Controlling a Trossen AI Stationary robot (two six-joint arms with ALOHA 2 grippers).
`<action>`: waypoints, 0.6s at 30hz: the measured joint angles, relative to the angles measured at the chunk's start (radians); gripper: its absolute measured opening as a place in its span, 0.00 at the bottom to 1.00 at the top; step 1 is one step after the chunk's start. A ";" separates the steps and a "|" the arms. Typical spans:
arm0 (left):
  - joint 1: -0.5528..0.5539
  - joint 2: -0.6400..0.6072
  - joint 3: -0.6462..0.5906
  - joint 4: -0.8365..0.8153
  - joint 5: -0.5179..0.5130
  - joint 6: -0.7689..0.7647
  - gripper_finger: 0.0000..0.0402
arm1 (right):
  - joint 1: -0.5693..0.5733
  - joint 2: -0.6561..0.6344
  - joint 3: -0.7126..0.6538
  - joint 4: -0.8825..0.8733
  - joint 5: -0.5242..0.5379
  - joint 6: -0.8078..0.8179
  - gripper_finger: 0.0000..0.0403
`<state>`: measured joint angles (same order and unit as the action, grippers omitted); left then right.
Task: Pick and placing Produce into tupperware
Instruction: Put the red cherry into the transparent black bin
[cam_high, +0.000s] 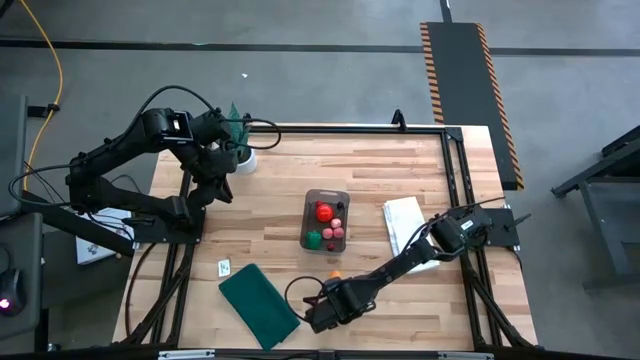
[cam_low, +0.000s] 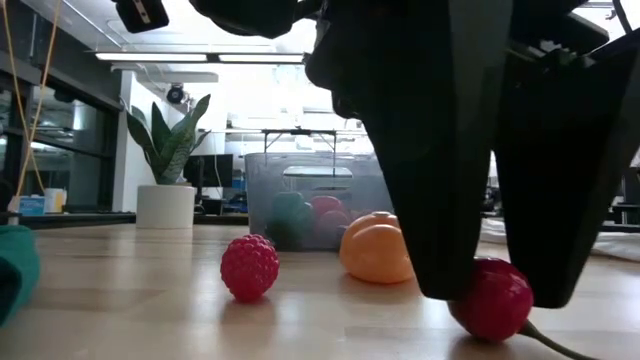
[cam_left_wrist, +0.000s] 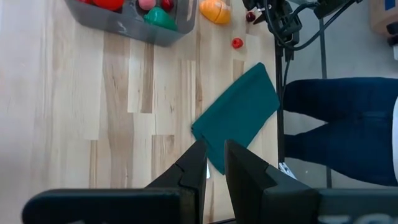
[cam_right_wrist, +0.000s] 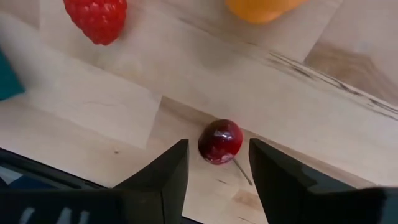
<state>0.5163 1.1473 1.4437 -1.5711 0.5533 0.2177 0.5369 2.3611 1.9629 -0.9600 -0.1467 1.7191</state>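
A small dark red toy cherry (cam_right_wrist: 220, 141) is being straddled by the right gripper (cam_right_wrist: 217, 163), fingers open; closing should be centred on its round body, avoiding the thin stem.

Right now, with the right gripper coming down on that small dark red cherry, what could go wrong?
1. The small dark red cherry is round and glossy; the right gripper has its fingers either side, not visibly gripping. It may squirt out as they close.
2. Its thin stem lies near one finger and could get pinched instead.
3. The red raspberry and orange fruit lie on the way to the clear grey-tinted plastic tupperware; a low carry could knock them.
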 joint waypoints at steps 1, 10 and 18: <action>0.000 0.000 0.000 0.000 0.000 -0.002 0.11 | 0.000 0.000 0.000 0.000 0.000 0.000 0.39; 0.000 0.000 0.000 0.000 0.000 -0.005 0.11 | 0.000 0.016 0.000 0.046 -0.001 0.001 0.39; 0.000 0.000 0.000 0.000 0.000 -0.005 0.11 | 0.000 0.016 0.000 0.039 0.013 0.005 0.39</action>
<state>0.5163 1.1476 1.4437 -1.5708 0.5533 0.2123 0.5369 2.3775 1.9625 -0.9214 -0.1333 1.7237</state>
